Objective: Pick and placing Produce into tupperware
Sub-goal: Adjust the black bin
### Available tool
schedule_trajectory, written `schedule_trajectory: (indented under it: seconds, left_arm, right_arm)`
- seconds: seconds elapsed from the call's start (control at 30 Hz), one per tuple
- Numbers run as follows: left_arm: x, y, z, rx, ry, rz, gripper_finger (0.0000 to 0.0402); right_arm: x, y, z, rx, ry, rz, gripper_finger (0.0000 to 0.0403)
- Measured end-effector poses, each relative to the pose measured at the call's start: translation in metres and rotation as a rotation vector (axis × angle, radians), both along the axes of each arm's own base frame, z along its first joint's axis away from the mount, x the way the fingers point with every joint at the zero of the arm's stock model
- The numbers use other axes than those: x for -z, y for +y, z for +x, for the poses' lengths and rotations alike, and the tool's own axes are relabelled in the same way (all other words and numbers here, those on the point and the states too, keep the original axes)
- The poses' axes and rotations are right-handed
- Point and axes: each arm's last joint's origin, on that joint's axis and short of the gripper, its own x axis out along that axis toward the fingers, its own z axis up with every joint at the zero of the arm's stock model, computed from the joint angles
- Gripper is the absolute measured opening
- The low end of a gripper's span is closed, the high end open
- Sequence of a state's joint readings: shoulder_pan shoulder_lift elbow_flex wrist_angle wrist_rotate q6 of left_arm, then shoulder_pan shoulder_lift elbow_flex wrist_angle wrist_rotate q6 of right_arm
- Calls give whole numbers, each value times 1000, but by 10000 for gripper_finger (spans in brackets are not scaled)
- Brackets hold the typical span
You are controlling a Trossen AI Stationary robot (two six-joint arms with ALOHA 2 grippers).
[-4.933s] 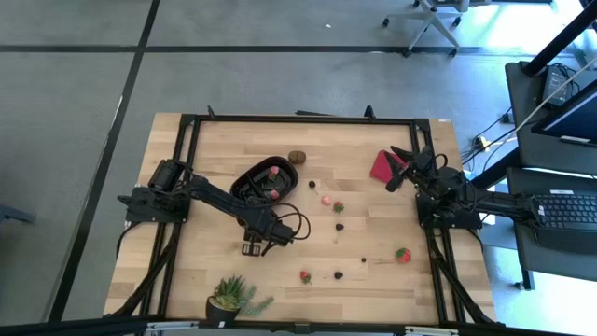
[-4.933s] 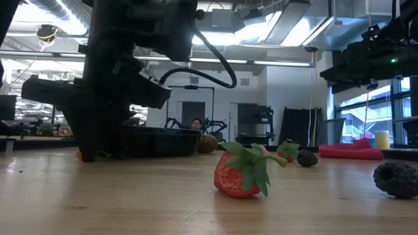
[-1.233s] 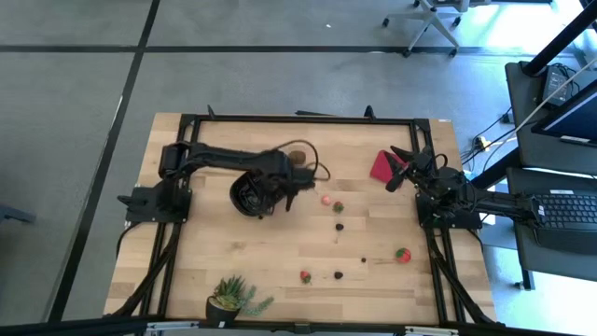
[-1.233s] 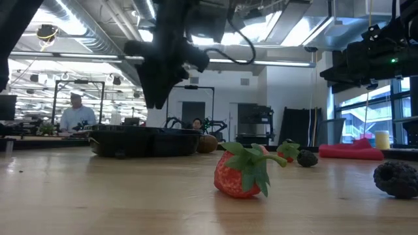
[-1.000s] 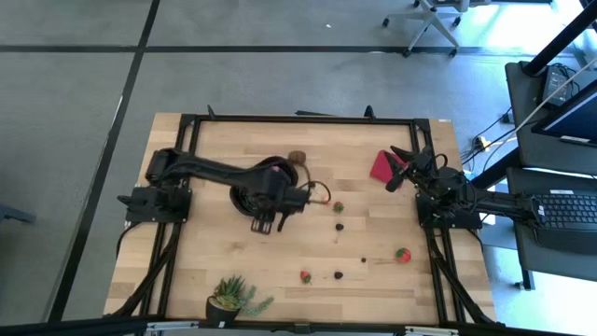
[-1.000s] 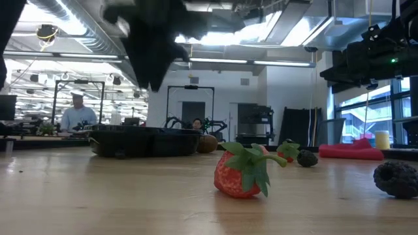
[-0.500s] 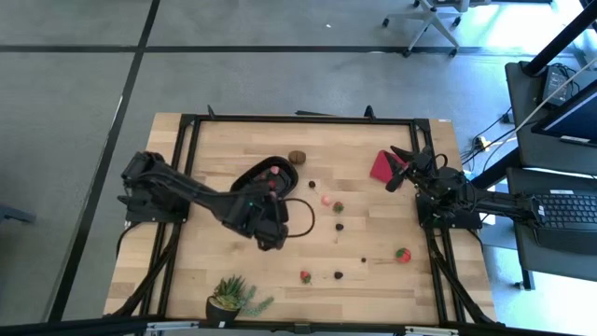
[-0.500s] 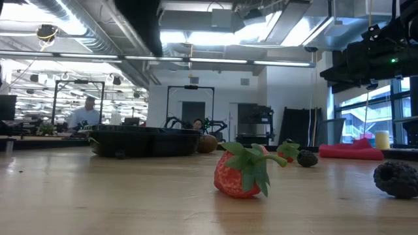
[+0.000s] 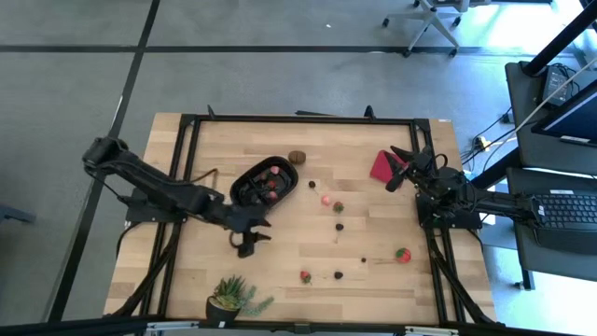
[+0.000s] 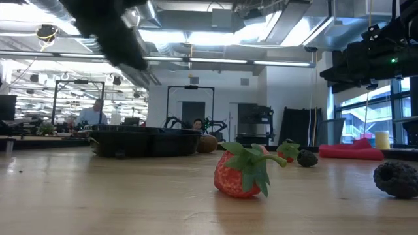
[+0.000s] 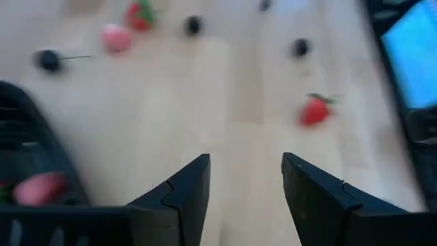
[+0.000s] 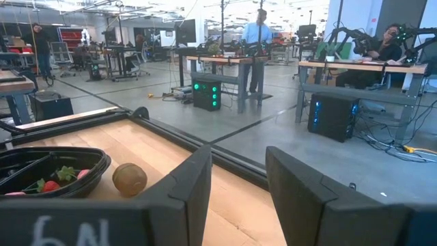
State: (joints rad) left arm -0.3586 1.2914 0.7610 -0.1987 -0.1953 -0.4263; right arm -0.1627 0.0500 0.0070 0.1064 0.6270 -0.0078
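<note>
The left claw (image 9: 248, 245) hangs open and empty, with the black tupperware (image 9: 244, 183) just behind it. The right claw (image 9: 395, 168), also open, waits beside a flat red square (image 9: 381, 166).

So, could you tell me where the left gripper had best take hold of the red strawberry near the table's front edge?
Probably from straight above, fingers closing across the red body of the strawberry. It lies on its side with the green top sprawling sideways, so the leaves offer poor purchase. The left gripper is open.
</note>
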Motion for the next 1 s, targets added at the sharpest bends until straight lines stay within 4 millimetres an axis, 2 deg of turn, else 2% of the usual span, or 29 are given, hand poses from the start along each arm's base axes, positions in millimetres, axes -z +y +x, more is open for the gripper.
schedule_trajectory:
  seconds: [0.13,0.3,0.47,0.7,1.0]
  left_arm:
    - [28,6,-16,-11,-20,-16,172]
    - [49,16,-24,-47,-7,-5,172]
    - [54,20,-25,-67,4,6,172]
    - [65,29,-28,-135,114,1,172]
    - [79,38,-24,-200,185,16,172]
  right_arm:
    - [0,0,0,0,3,0,142]
    - [1,0,0,0,15,2,142]
    - [2,0,0,0,27,4,142]
    - [3,0,0,0,27,4,142]
    - [2,0,0,0,27,4,142]
